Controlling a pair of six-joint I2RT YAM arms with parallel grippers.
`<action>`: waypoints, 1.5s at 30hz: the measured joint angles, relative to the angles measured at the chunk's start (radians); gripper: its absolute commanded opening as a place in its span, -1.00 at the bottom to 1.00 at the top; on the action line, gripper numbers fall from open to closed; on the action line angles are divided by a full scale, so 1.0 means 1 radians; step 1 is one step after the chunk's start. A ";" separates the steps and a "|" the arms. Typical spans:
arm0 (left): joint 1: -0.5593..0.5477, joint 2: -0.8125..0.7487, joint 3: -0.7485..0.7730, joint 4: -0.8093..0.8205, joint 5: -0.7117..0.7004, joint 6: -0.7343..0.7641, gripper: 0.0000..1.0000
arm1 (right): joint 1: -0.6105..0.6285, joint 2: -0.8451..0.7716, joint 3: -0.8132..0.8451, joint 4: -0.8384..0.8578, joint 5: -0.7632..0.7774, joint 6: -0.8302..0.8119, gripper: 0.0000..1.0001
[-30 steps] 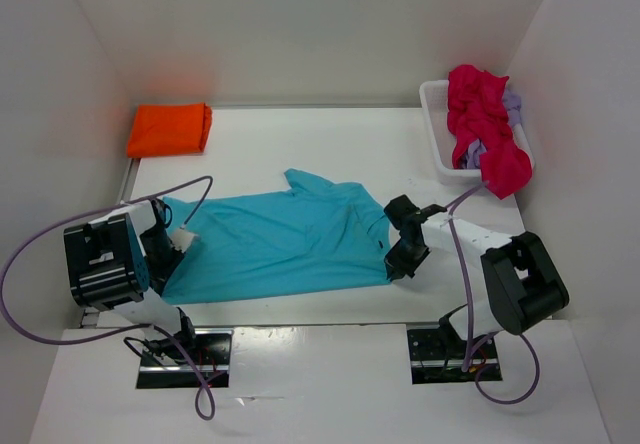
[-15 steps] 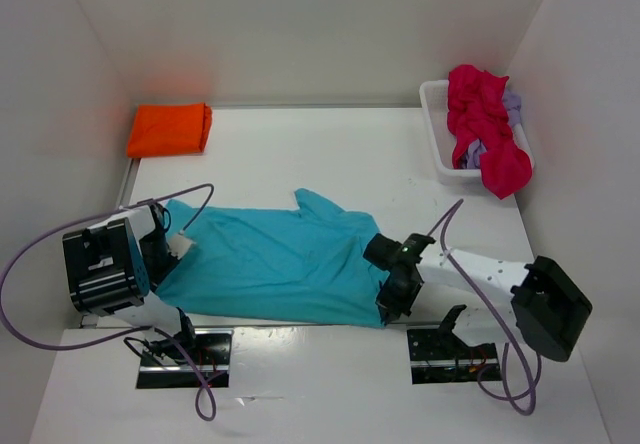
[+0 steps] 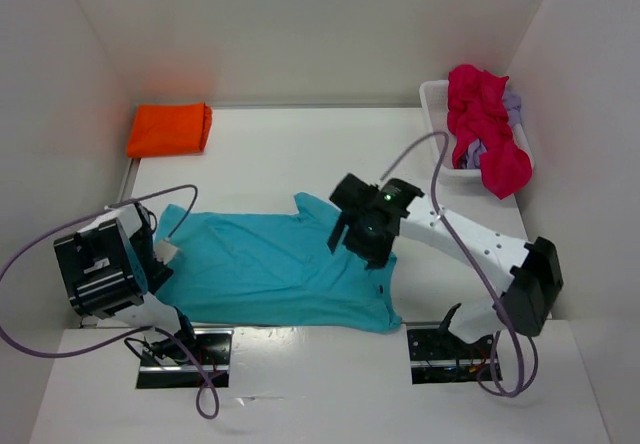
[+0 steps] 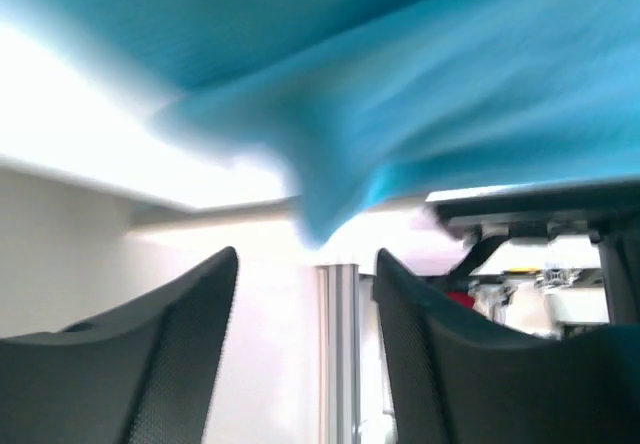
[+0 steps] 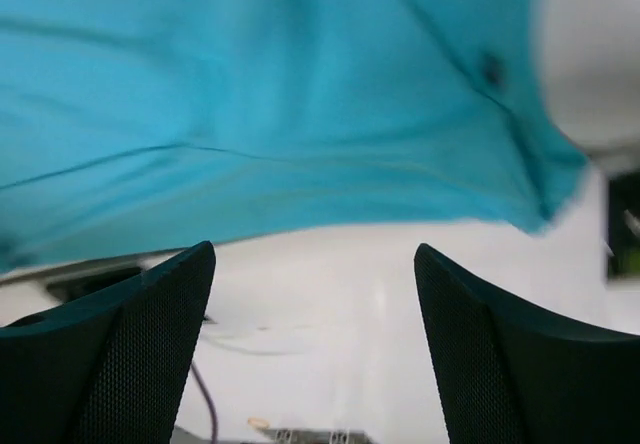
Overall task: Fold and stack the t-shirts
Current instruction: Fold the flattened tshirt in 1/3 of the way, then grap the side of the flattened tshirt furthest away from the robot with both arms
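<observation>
Roughly flat, the turquoise shirt (image 3: 270, 269) lies on the near half of the table (image 3: 300, 154), between the two arms, its hem close to the near edge. A sleeve points toward the far side.

Handling, by judgement: light, limp cloth with no stiffness. It will sag and crease wherever it is not held, and probably drags rather than slides on the table. Best taken by a pinch at a hem corner or sleeve edge, both sides together, so the fold goes over even.

Left gripper (image 4: 305, 264): jaws partly apart with nothing between them. A blurred shirt edge hangs just ahead of the gap.
Right gripper (image 5: 315, 254): jaws wide and empty, above the shirt's right half.

Orange shirt (image 3: 169, 129) is folded at the far-left corner, well apart. Magenta shirt (image 3: 485, 124) is heaped in the basket (image 3: 432, 114) at far right and spills over its rim. Lavender shirt (image 3: 513, 104) is mostly hidden beneath it.

Surface is white and smooth. White walls (image 3: 300, 24) close in three sides. There is bare table between the turquoise shirt and the orange one.
</observation>
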 measured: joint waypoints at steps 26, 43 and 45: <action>-0.159 0.366 0.651 0.333 0.451 -0.328 0.74 | -0.201 1.013 0.940 0.310 0.098 -0.815 0.64; -0.164 0.383 0.595 0.375 0.460 -0.311 -0.83 | -0.229 1.011 0.877 0.330 -0.037 -0.851 -1.00; -0.164 0.373 0.584 0.376 0.461 -0.305 -0.96 | -0.233 1.004 0.864 0.338 -0.049 -0.843 -1.00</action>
